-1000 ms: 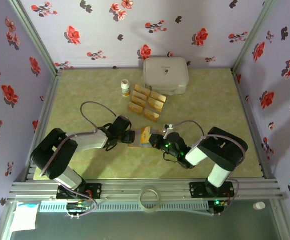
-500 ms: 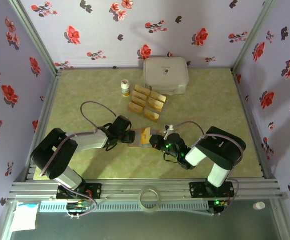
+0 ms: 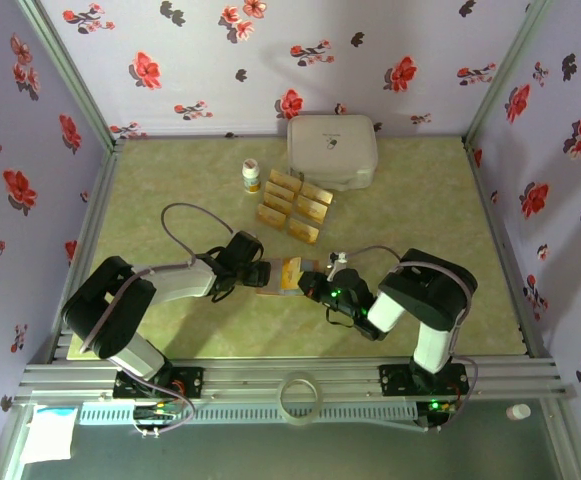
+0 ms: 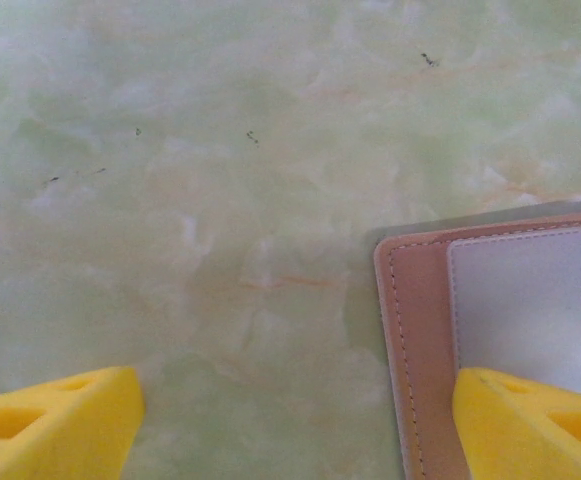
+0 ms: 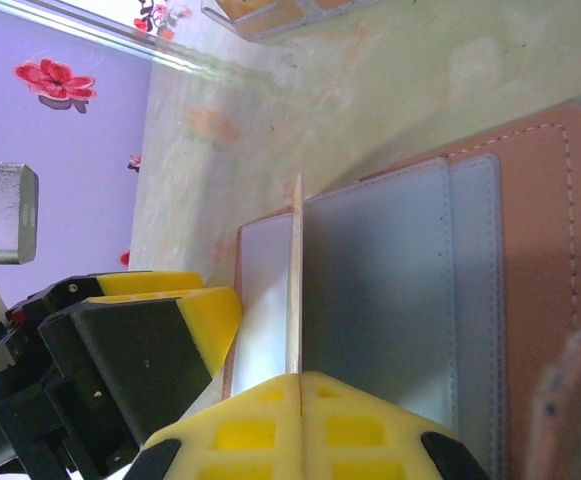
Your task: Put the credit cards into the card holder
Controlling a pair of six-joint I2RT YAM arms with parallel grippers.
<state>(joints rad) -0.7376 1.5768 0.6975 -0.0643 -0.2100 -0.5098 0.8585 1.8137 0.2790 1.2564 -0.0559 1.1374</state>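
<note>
Pockets (image 5: 370, 300) of the open card holder (image 5: 540, 260) face up, so my right gripper (image 5: 300, 400) pinches one credit card (image 5: 296, 290) edge-on at them, while my wide-spread left gripper (image 4: 290, 420) seems to pin it flat.

No text can be read. A dark mark on the white box (image 3: 331, 150) and the small bottle's (image 3: 251, 176) label are seen, both illegible.

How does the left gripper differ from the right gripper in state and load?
The left gripper is open, its fingers apart; the right gripper is shut. The left gripper holds nothing, with one finger over the edge of the card holder; the right gripper pinches a credit card edge-on at the holder's grey pockets. Both have yellow fingertips and work at the card holder.
</note>
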